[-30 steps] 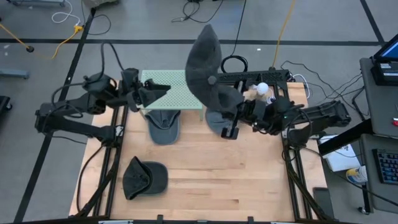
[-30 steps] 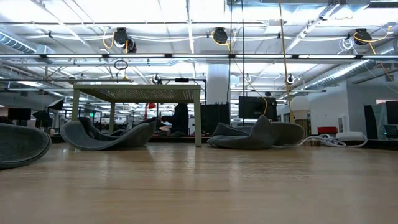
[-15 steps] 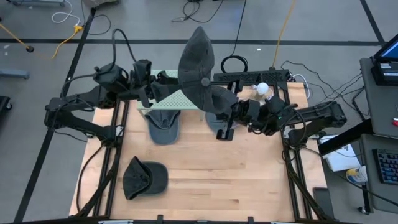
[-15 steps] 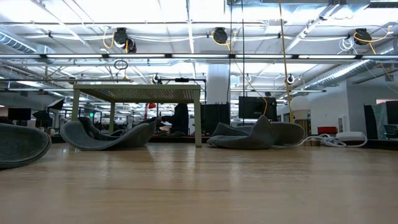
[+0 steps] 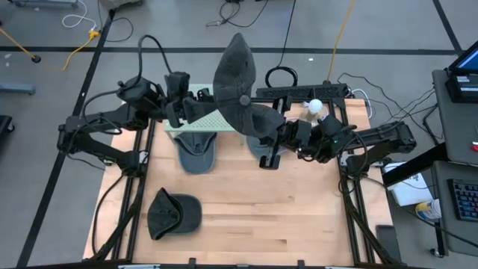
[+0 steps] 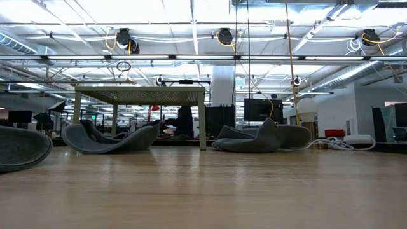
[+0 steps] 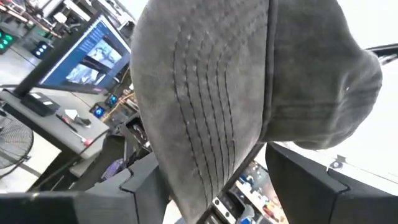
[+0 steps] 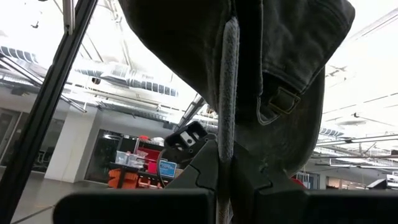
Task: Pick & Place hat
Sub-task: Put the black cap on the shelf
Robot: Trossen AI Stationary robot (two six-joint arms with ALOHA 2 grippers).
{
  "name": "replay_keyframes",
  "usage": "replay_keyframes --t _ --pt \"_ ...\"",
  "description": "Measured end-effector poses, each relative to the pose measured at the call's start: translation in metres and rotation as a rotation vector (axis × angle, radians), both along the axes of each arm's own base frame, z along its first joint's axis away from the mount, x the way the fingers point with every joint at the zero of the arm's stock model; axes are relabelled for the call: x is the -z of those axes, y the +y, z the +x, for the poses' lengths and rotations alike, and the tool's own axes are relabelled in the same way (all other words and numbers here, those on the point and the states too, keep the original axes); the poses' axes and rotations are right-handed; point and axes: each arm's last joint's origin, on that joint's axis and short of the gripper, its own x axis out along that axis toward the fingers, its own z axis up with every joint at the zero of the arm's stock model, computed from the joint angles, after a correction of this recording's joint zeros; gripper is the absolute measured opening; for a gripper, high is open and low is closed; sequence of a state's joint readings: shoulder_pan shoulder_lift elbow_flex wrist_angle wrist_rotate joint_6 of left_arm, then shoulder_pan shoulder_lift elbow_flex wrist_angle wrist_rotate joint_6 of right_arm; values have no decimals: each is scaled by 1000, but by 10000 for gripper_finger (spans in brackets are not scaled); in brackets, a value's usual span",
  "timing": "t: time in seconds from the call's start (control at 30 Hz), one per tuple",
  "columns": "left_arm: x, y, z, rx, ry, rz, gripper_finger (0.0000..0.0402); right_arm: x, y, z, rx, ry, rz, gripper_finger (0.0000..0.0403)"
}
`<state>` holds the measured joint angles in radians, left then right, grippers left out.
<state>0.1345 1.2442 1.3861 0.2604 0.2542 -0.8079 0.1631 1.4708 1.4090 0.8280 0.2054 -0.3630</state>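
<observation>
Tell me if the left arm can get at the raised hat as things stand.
Probably yes. The left gripper is open beside the hat that the right gripper holds up, and the brim already sits between its fingers. Nothing blocks it.

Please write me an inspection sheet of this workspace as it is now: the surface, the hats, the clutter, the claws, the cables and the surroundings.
Surface: wooden table, bare planks at the front.
Job's things: grey cap held up in the air; three more caps on the table, one under the green stand, one behind the right arm, one at front left.
Clutter: small green mesh stand; white ball-shaped object at the rear right.
Claws: right claw shut on the grey cap; left claw open beside the cap's brim.
Cables: black and yellow cables on the floor behind.
Surroundings: laptop at right; open hall in the low view.
</observation>
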Motion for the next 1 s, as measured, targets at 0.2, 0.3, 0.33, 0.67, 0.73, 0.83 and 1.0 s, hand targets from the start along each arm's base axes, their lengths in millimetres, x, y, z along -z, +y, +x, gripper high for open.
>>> replay_keyframes --t 0.2,0.3,0.33,0.67,0.73,0.83,1.0 --pt "0 -1 0 26 4 1 250 0 0 0 10 1 -13 9" --pt "0 0 0 14 3 -4 222 0 0 0 13 -1 -10 14" --pt "0 0 0 7 3 -7 208 0 0 0 13 -1 -11 17" --pt "-1 1 -1 3 -2 -48 50 6 0 4 -39 74 56 64" --pt "-2 1 -2 8 -10 -46 19 8 1 5 -42 96 61 79" --pt "-3 0 -4 7 -9 -46 15 10 2 7 -48 121 60 106" --pt "-5 3 -8 -3 -17 -53 12 11 4 7 -49 132 55 147"
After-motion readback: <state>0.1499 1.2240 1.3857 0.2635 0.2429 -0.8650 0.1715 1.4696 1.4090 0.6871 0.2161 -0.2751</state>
